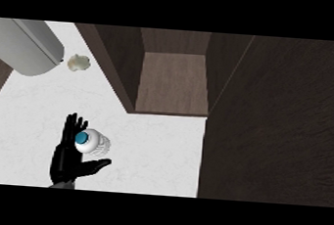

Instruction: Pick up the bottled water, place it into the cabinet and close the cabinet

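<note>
Even, soft light — white counter point(159, 153) bright, cabinet point(173, 83) interior dim, shadows faint.

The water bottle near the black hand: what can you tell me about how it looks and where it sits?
The bottled water is seen from almost straight above: a blue cap at the left end of a whitish, ribbed, plastic-looking body. It seems to stand upright on the pale counter, in front of the open cabinet. The left hand is open beside it, fingers behind, thumb in front, apparently touching.

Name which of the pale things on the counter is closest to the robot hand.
The bottled water, white with a blue cap, stands right beside the left robot hand. The small lumpy cream object lies far off, by the grey cylinder.
</note>
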`<state>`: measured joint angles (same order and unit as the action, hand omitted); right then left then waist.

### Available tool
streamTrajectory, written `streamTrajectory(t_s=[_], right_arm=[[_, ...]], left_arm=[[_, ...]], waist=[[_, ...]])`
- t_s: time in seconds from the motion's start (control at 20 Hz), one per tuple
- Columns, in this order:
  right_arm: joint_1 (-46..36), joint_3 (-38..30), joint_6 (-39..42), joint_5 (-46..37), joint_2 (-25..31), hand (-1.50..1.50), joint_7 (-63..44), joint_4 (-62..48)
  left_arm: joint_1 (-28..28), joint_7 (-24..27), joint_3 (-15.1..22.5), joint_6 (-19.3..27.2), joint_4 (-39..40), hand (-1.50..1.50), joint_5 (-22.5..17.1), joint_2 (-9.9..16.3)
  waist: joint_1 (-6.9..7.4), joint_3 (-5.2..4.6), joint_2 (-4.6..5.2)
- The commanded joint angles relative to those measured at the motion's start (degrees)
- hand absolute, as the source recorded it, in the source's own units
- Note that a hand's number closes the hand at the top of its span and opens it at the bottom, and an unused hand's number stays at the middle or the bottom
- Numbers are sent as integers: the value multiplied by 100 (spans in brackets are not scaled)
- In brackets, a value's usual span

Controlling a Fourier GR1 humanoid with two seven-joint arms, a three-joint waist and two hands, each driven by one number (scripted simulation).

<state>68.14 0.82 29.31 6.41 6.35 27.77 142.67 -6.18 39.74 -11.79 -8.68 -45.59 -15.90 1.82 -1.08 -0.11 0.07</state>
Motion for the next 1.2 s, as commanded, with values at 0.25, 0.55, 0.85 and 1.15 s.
streamTrajectory(t_s=[0.25, 0.55, 0.85, 1.15], right_arm=[[248, -390, 278, 722, 35, -150, -209, 663], [53, -328, 200, 594, -62, -150, -452, 706], [152, -401, 304, 594, -165, -150, -288, 593], [56, -498, 390, 663, -166, -150, -297, 579]], left_arm=[[-193, 529, -87, -771, 602, 150, -223, -23], [-877, 460, -286, -700, 931, 150, -472, 9], [-759, 1044, 7, -107, 641, 150, -323, -174], [-671, 631, 147, -228, -68, 150, -275, -172]], waist=[[40, 5, -8], [41, 4, 1], [53, 8, -17], [86, 11, -21]])
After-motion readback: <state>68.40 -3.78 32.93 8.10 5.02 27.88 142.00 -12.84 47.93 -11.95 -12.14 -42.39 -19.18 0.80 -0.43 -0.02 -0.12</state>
